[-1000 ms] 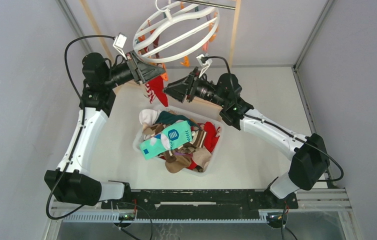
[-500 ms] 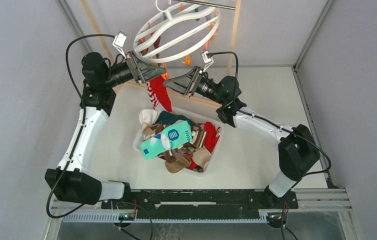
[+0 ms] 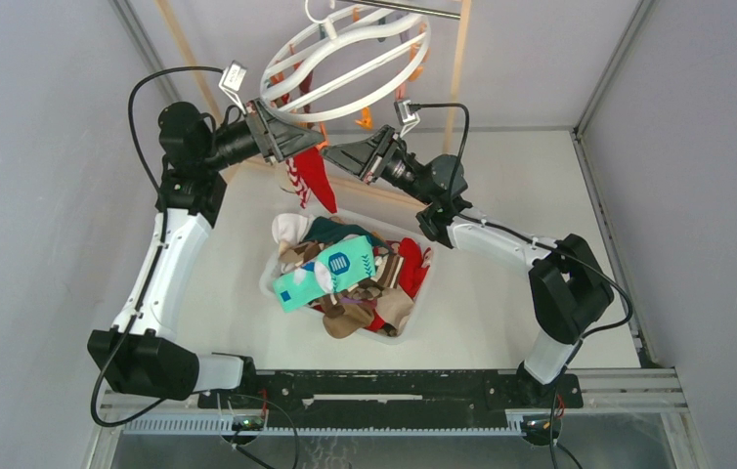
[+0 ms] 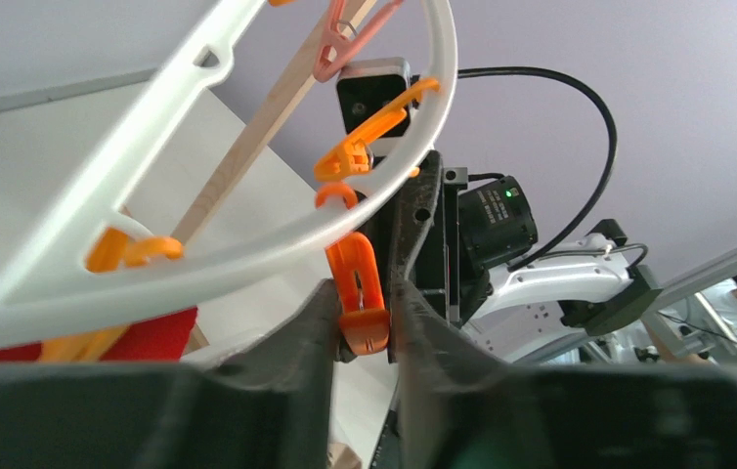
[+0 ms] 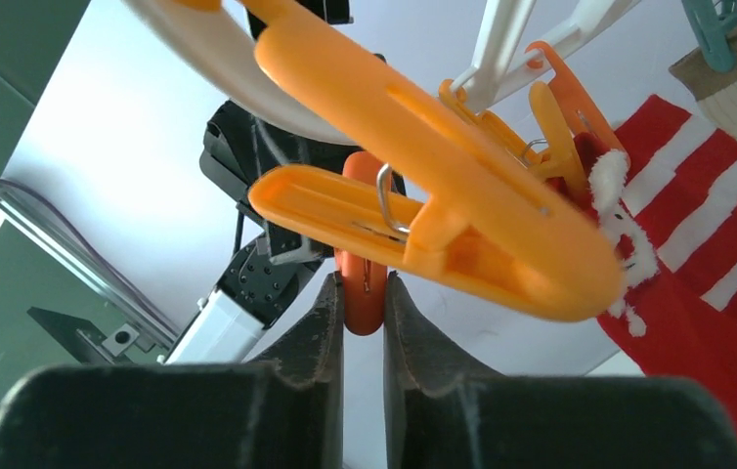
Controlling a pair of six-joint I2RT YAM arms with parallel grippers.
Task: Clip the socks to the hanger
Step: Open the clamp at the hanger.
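The white ring hanger (image 3: pixel 345 59) hangs at the back, with orange pegs under its rim. My left gripper (image 3: pixel 316 145) is opening slightly around an orange peg (image 4: pixel 360 293) hanging from the ring (image 4: pixel 198 244). My right gripper (image 3: pixel 330 154) faces it from the right, and its fingers close on the lower end of an orange peg (image 5: pixel 363 283). A red sock with white stripes (image 3: pixel 318 181) hangs just below both grippers; it also shows in the right wrist view (image 5: pixel 716 225). Most of the other socks (image 3: pixel 345 278) lie piled in the tub.
The translucent tub (image 3: pixel 413 318) stands mid-table, in front of the hanger. Pale wooden poles (image 3: pixel 457 68) hold the hanger up at the back. Another large orange peg (image 5: pixel 443 215) hangs close before the right wrist camera. Grey walls enclose both sides.
My right gripper has turned and is closing on the peg next to my left gripper. The left arm has barely moved.
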